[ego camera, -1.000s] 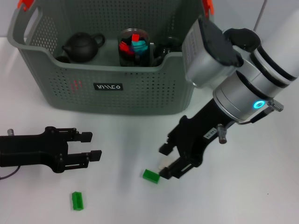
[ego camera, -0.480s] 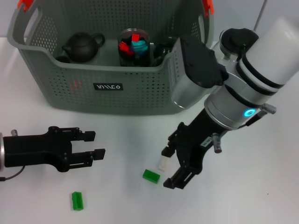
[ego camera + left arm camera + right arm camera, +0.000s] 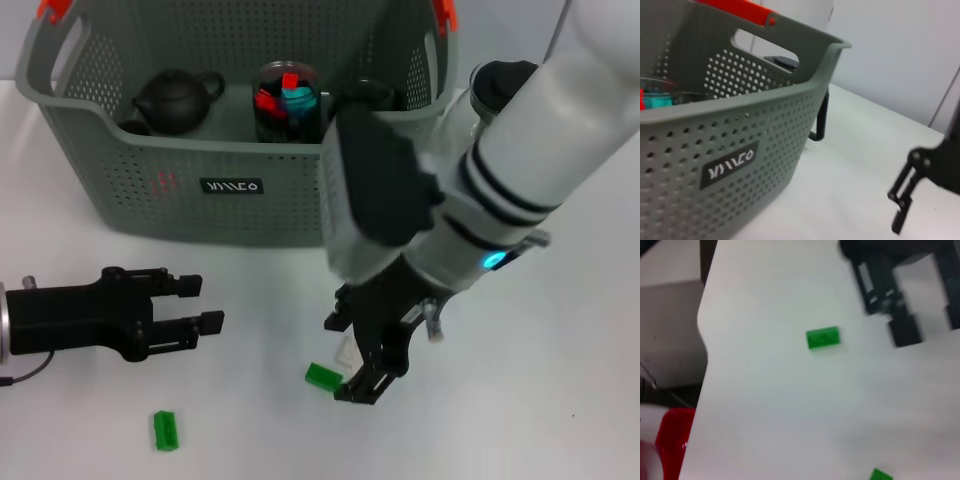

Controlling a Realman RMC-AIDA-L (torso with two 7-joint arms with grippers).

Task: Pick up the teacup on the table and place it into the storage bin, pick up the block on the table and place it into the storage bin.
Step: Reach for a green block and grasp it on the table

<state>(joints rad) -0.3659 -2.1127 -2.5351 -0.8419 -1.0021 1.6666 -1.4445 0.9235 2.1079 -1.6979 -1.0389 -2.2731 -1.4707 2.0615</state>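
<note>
Right gripper (image 3: 352,358), fingers spread, sits right over the nearer green block (image 3: 323,377), which lies just off its lower fingertip, long axis roughly crosswise. Left gripper (image 3: 196,305), also open, hangs well apart, nearer the other block (image 3: 165,429).

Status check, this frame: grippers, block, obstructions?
Right gripper open, just beside green block. Left gripper open, idle above table. Storage bin behind; nothing blocking.

The right hand (image 3: 352,358) covers part of a small white object (image 3: 349,352), too hidden to identify. The storage bin (image 3: 240,215) is cut off by the head view's top edge.
</note>
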